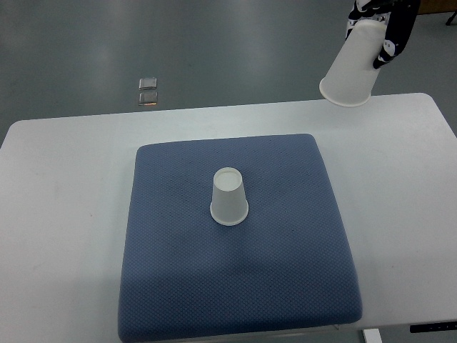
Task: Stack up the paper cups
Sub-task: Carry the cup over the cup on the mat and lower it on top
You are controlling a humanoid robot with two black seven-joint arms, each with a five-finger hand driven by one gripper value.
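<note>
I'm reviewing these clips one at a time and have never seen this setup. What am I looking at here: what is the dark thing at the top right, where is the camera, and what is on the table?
This is a single camera on a humanoid robot, looking steeply down at its own workspace. The dark shape at the top right is the robot's right gripper, with two jaws rather than a fingered hand. It holds a white paper cup in the air, tilted, with its open mouth facing down and to the left, over the far edge of the table. The left arm is out of the picture.

On the white table lies a blue mat. A second paper cup stands upside down near the mat's middle, apart from the gripper. Beyond the table, on the floor, is a small shiny object I cannot identify.
</note>
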